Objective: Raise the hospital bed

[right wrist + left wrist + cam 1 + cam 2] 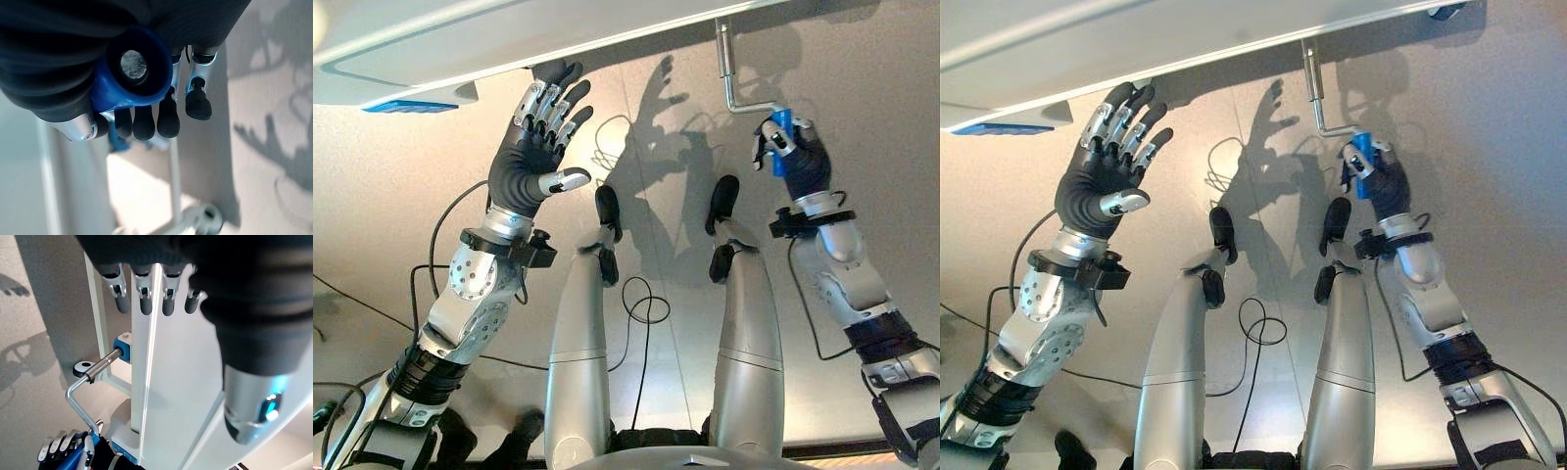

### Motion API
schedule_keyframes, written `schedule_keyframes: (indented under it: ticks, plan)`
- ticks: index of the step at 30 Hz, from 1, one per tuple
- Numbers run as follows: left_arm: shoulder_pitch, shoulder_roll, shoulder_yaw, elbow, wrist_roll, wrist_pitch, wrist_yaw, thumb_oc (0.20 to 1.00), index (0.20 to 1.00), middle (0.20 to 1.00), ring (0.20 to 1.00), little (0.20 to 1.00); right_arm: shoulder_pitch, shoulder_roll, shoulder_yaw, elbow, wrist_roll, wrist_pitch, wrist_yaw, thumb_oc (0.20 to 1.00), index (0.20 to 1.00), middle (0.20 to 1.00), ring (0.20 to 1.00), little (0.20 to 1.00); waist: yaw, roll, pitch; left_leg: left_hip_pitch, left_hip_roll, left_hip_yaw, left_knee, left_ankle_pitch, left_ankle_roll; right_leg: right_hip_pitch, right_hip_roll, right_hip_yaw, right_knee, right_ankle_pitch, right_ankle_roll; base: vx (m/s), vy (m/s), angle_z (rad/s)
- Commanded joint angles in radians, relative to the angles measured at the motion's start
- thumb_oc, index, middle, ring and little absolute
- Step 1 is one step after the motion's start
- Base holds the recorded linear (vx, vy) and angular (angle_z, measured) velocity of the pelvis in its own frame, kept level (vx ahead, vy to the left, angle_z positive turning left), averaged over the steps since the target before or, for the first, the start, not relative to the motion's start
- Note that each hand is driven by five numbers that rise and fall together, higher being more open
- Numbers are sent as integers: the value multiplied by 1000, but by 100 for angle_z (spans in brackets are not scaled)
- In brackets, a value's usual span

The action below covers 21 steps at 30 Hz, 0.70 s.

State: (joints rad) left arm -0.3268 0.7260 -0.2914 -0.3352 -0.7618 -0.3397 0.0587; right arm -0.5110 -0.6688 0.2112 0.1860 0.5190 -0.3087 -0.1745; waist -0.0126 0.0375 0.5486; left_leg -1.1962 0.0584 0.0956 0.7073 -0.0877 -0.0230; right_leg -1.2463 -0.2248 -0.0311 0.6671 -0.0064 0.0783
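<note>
blue crank grip [782,132] clasped by right hand [793,149] fingers; left hand [540,127] fingers spread.

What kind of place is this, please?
Probably a hospital or care room, or a mock-up of one: a white bed frame with a metal crank, whose blue handle the right hand grips, over a plain grey floor.

You see the white hospital bed [460,44] in front of you; its bent silver crank [736,83] with a blue grip [781,137] hangs below its edge.
</note>
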Motion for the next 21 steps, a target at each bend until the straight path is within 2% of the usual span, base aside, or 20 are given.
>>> schedule_keyframes:
  ticks: [1,3,6,7,10,11,12,14,17,18,19,21]
  plan:
    - [22,-23,30,-130,-6,-64,-21,1000,1000,1000,1000,1000,-150,-74,-144,36,-17,-106,-143,200,200,200,200,200,1,15,-29,33,-17,-32,-134,94,-46,37,19,-17,26,9,49,0,0,0]
    - [20,-20,26,-131,-3,-64,-19,1000,1000,1000,1000,1000,-166,-85,-138,90,-37,-95,-166,200,200,200,200,200,3,16,-29,31,-17,-33,-133,93,-46,35,19,-17,28,8,49,0,0,0]
    - [16,-16,7,-138,-3,-59,-19,1000,1000,1000,1000,1000,-212,-116,-94,240,-115,-32,-205,200,200,200,200,200,9,17,-29,28,-15,-36,-132,92,-46,32,18,-17,30,9,47,0,0,0]
    - [15,-17,8,-137,-2,-59,-19,1000,1000,1000,1000,1000,-221,-116,-89,249,-114,-36,-205,200,200,200,200,200,8,18,-29,27,-15,-36,-132,92,-46,31,19,-17,29,9,47,0,0,0]
    - [12,-13,-18,-140,-1,-53,-20,1000,1000,1000,1000,1000,-274,-135,-20,411,-166,24,-197,200,200,200,200,200,18,21,-29,18,-17,-36,-129,95,-45,23,18,-20,35,10,45,0,0,0]
    - [12,-14,-16,-140,0,-53,-20,1000,1000,1000,1000,1000,-283,-135,-13,420,-164,21,-196,200,200,200,200,200,16,22,-29,16,-16,-36,-128,94,-45,22,19,-20,35,10,45,0,0,0]
    - [1,-7,-33,-140,2,-52,-18,1000,1000,1000,1000,1000,-321,-136,24,535,-176,43,-193,200,200,200,200,200,24,25,-29,13,-16,-35,-127,95,-45,20,18,-22,38,10,44,0,0,0]
    - [-3,-6,-36,-140,1,-51,-18,1000,1000,1000,1000,1000,-352,-137,52,585,-167,50,-179,200,200,200,200,200,24,28,-29,9,-16,-36,-127,96,-45,17,18,-22,38,11,44,0,0,0]
    - [-21,6,-73,-142,-3,-49,-19,1000,1000,1000,1000,1000,-426,-124,132,794,-166,85,-147,200,200,200,200,200,39,37,-29,1,-20,-37,-120,96,-43,8,15,-23,51,12,45,0,0,0]
    - [-23,5,-73,-141,-3,-49,-19,1000,1000,1000,1000,1000,-433,-124,137,801,-164,82,-145,200,200,200,200,200,38,38,-29,0,-20,-37,-120,96,-43,7,15,-23,51,12,45,0,0,0]
    - [-42,15,-95,-137,1,-50,-14,1000,1000,1000,1000,1000,-475,-117,201,897,-202,106,-124,200,200,200,200,200,46,42,-29,-7,-22,-37,-114,97,-43,2,15,-24,55,14,44,0,0,0]
    - [-54,13,-104,-133,5,-49,-12,1000,1000,1000,1000,1000,-498,-101,229,952,-208,116,-109,200,200,200,200,200,48,47,-29,-11,-22,-37,-113,98,-43,1,13,-25,54,14,45,3,3,2]
